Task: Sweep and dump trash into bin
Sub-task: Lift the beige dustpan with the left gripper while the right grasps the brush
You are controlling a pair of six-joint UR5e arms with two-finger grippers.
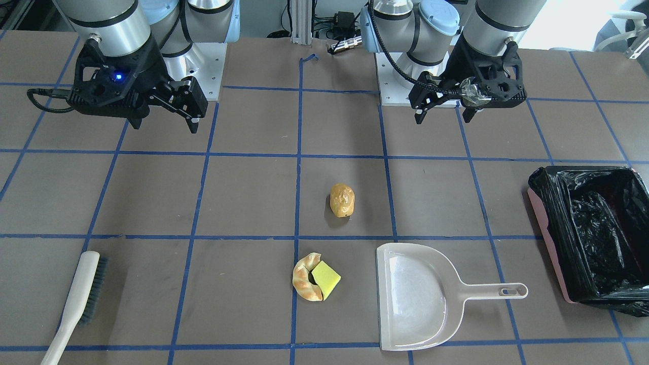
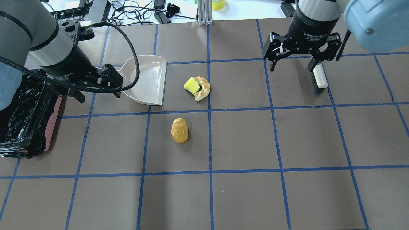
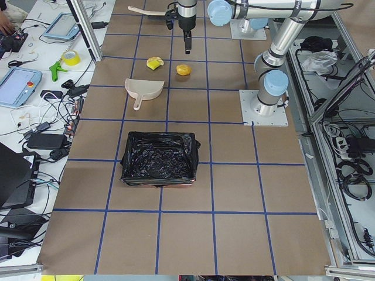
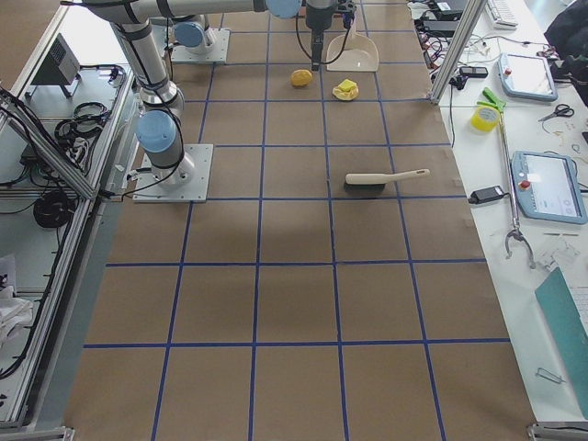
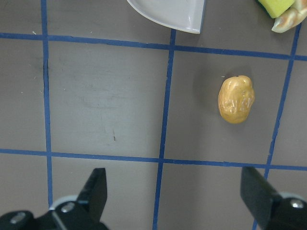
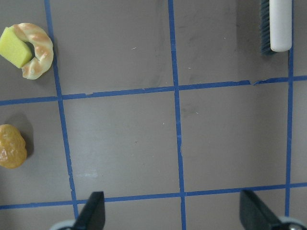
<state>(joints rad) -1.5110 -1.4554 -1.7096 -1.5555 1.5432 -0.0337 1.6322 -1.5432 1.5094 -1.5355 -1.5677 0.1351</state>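
The trash lies mid-table. A glossy golden-brown lump (image 1: 342, 200) (image 2: 179, 130) (image 5: 236, 99) sits alone. A tan croissant (image 1: 303, 280) (image 2: 203, 88) curls around a yellow-green sponge (image 1: 326, 279) (image 2: 191, 86), touching it. The pink bin (image 1: 550, 248) (image 2: 52, 124), lined with a black bag, stands at the table end on my left. My left gripper (image 2: 98, 95) (image 1: 446, 109) hovers open and empty between the bin and the lump. My right gripper (image 2: 292, 65) (image 1: 165, 119) hangs open and empty, well clear of the trash.
A beige dustpan (image 1: 416, 299) (image 2: 147, 80) lies beside the croissant, its handle toward the bin. A white hand brush (image 1: 81, 299) (image 2: 319, 76) (image 6: 279, 24) lies on the table near my right gripper. Blue tape lines grid the brown table.
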